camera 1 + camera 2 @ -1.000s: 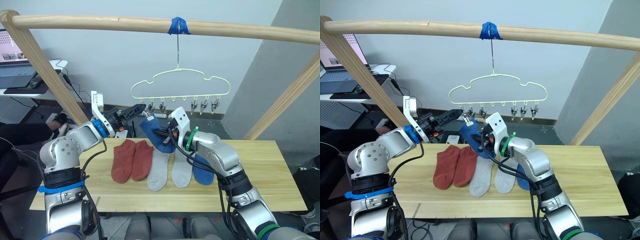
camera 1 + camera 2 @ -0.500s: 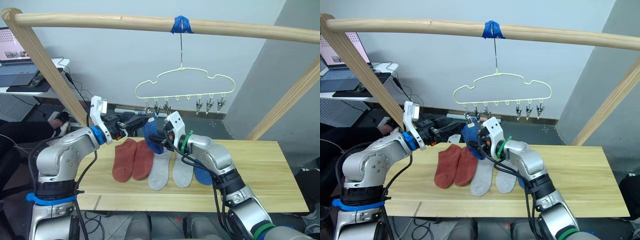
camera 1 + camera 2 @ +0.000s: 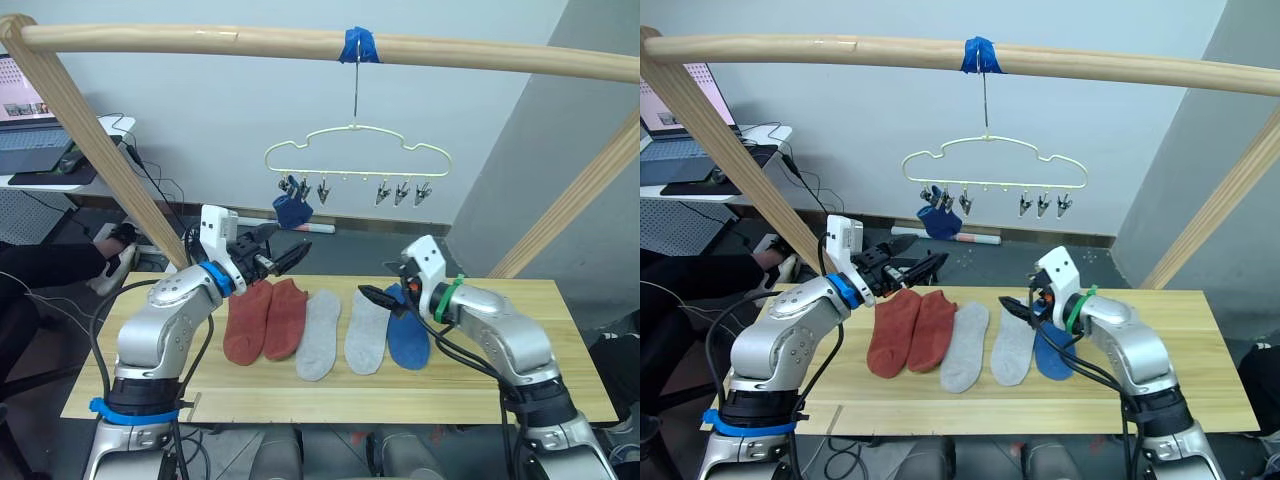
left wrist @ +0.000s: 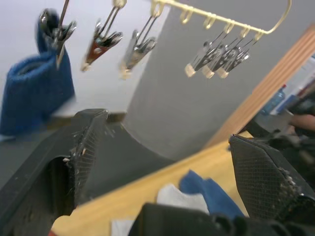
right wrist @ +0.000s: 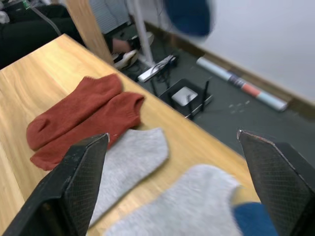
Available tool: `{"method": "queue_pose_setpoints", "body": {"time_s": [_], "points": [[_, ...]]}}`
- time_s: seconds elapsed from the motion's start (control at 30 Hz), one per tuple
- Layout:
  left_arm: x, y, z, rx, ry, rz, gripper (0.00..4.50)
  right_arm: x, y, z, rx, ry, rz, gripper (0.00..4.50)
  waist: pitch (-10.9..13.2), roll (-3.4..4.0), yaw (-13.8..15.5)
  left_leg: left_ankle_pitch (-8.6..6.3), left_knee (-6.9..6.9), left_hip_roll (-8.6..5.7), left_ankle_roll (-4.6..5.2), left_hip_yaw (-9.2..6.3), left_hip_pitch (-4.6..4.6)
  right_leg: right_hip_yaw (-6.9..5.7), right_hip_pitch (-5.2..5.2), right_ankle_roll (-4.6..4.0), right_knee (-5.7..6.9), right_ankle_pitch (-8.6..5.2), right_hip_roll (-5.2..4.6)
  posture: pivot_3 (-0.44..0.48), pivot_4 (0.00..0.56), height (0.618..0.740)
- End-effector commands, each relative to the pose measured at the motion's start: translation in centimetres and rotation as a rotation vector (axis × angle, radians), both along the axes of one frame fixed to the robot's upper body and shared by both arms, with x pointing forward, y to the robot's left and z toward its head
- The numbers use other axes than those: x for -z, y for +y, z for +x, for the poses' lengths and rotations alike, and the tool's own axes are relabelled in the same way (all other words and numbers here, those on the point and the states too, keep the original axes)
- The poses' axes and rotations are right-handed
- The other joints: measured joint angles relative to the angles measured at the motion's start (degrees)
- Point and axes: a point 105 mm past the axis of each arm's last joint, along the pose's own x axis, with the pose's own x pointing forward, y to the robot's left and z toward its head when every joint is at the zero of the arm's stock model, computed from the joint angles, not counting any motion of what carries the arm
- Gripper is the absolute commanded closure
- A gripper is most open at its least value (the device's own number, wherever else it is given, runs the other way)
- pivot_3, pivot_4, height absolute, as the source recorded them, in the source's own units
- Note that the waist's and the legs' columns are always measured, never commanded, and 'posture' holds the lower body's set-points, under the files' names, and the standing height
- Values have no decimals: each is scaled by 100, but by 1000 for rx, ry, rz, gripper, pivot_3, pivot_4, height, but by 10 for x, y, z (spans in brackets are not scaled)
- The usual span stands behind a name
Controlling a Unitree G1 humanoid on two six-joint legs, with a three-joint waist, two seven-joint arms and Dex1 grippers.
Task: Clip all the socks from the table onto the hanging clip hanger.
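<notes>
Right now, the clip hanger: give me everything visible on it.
The clip hanger is a thin pale yellow wire frame with a cloud-shaped top outline and a straight bottom bar. Its long thin hook hangs from the wooden pole at a wrap of blue tape. Six small metal clips dangle from the bar, three toward each end. One of the left clips holds a blue sock; the others hang empty. It hangs above and behind the table, and neither hand touches it.

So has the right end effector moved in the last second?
Yes. The right end effector has dropped from beside the hanger to above the grey sock.
</notes>
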Motion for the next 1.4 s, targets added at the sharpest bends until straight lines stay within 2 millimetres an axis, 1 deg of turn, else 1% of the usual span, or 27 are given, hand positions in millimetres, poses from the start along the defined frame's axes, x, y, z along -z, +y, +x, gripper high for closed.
{"method": "queue_pose_setpoints", "body": {"time_s": [0.03,0.17,0.33,0.5,0.63,0.8,1.03,1.4], "points": [[-11,-6,6,-31,-112,-5,583,-35,0,-8,-11,-112,78,30,0,0,3,0,3,-1,0,0,0,0,0,0,1,0,0,7,122,740],[-9,-11,15,-76,-169,27,1674,-46,1,-19,-43,-162,111,30,-1,-2,2,0,8,-3,0,-1,0,0,4,-2,0,2,0,-2,118,740],[-9,-17,24,-117,-229,43,1674,-55,3,-27,-78,-209,165,30,-2,-2,2,0,10,-3,0,-1,-2,-1,3,-6,1,4,0,-8,117,740],[-12,-17,36,-182,-269,15,1674,-64,4,-26,-99,-264,190,30,-2,-2,1,0,17,-4,1,-1,-2,-2,4,-5,6,4,0,-12,120,740],[-10,-22,45,-189,-279,11,1674,-77,9,-26,-131,-294,223,30,-1,-2,-6,1,18,-5,1,-3,-2,-3,6,-10,6,7,1,-18,122,740],[-10,-26,52,-192,-287,3,1674,-86,11,-28,-152,-304,245,30,-2,-2,-2,0,17,-5,1,-4,-2,-5,7,-11,5,8,2,-25,122,740],[-6,-25,61,-217,-290,5,1674,-89,11,-27,-148,-312,249,30,-2,-2,-3,1,18,-6,1,-6,-4,-7,7,-12,7,9,1,-32,126,740],[-8,-24,73,-244,-291,-14,1674,-91,10,-26,-141,-316,246,30,-2,-2,-12,1,18,-6,1,-8,-4,-9,7,-12,7,9,2,-42,126,740]]}}
